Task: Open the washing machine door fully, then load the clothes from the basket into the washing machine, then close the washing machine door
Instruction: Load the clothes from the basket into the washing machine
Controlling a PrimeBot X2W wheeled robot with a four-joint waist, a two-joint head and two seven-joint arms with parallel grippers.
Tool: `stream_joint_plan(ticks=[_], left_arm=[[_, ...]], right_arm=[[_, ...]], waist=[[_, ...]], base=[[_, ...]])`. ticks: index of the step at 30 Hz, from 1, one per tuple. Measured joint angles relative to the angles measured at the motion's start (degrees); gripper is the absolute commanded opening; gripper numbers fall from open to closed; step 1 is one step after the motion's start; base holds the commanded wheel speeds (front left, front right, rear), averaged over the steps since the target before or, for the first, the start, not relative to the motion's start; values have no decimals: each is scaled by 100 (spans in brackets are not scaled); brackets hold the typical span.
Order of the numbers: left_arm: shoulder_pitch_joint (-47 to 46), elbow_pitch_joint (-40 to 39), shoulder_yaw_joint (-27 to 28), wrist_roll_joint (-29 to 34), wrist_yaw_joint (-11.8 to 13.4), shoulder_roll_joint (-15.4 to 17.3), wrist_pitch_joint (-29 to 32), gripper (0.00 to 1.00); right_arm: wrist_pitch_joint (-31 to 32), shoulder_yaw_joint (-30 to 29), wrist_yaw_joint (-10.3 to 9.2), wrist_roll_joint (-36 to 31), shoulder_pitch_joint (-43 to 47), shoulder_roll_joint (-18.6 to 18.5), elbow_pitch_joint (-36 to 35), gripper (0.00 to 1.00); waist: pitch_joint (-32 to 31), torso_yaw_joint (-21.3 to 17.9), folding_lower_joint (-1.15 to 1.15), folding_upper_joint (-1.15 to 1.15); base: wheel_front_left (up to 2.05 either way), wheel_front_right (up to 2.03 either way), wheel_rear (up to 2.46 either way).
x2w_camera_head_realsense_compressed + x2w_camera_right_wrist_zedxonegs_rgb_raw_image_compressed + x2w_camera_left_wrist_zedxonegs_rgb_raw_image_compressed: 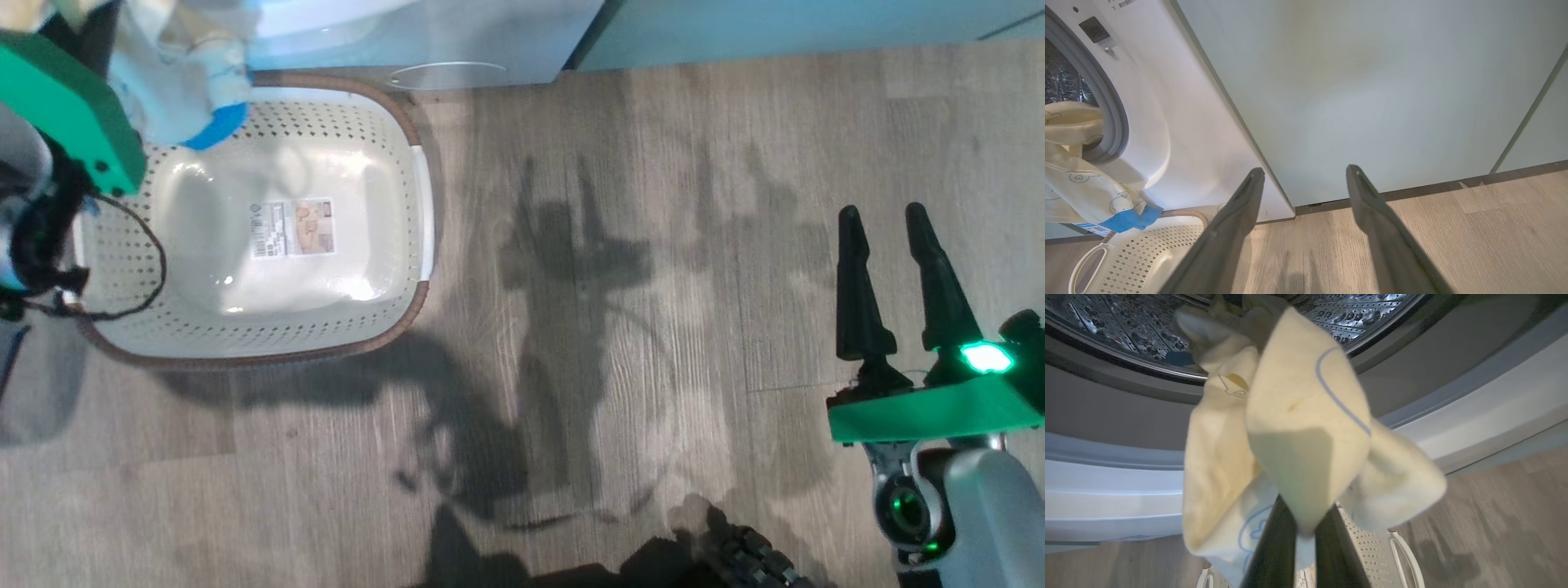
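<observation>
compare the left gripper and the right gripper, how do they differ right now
The left gripper has its fingers shut on the clothes; the right gripper has its fingers spread, with nothing between them. The left gripper points at the washing machine drum, above the basket; the right gripper points at a pale teal cabinet door, over the wood floor. Both have two long dark fingers.

We've got an R gripper (pixel 882 211) w/ two long tapered matte-black fingers (pixel 853 286). Flat green plate (pixel 922 412) at its wrist, lit green LED (pixel 986 357) on top. R forearm (pixel 992 506) pale grey, rounded. L wrist plate (pixel 65 106) same green; thin black cable (pixel 164 263) loops beside it.
</observation>
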Motion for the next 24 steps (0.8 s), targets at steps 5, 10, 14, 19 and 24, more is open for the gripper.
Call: stream_joint_plan(ticks=[5, 10, 14, 19, 24], left_arm=[[-442, 13, 122, -263, 64, 97, 475, 0], [-912, 302, 247, -301, 109, 214, 635, 0], [-1309, 742, 344, -301, 149, 264, 657, 0], [-1721, 1241, 389, -274, 152, 276, 592, 0], [-2246, 1633, 355, -109, 147, 293, 527, 0]], right_arm=[[0, 80, 0, 129, -11, 0, 8, 100], [0, 129, 0, 183, -19, 0, 10, 100], [0, 222, 0, 245, -21, 0, 15, 100], [0, 281, 0, 309, -23, 1, 18, 100], [0, 383, 0, 412, -25, 1, 22, 100]], waist=[[57, -169, 0, 0], [112, -317, 0, 0], [159, -479, 0, 0], [225, -677, 0, 0], [317, -892, 0, 0]], base=[[0, 0, 0], [0, 0, 0], [0, 0, 0], [0, 0, 0], [0, 0, 0]])
